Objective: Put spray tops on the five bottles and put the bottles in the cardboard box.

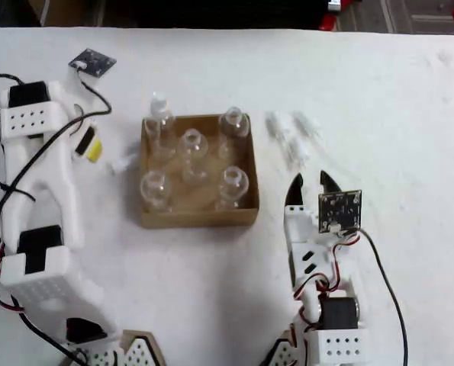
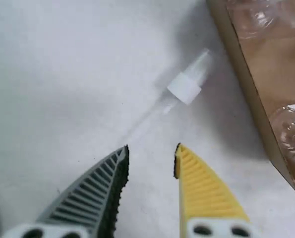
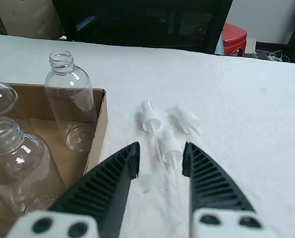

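The cardboard box (image 1: pixel 198 216) stands mid-table with several clear bottles in it. One bottle (image 1: pixel 159 122) at its far left corner wears a white spray top; the others, such as the bottle (image 3: pixel 70 99), have bare necks. A loose spray top (image 2: pixel 187 84) lies on the table left of the box (image 2: pixel 246 84), just ahead of my open left gripper (image 2: pixel 151 158), also seen at the left (image 1: pixel 89 143). Three spray tops (image 3: pixel 170 144) lie right of the box (image 3: pixel 98 129), in front of my open right gripper (image 3: pixel 159 158), which sits by the box's near right corner (image 1: pixel 310 187).
A small dark circuit board (image 1: pixel 93 62) with a cable, my left wrist camera, is held above the far left of the white table (image 1: pixel 394 99). Cables (image 1: pixel 379 267) trail beside the right arm. A dark chair and a red stool (image 3: pixel 234 34) stand beyond the table's far edge.
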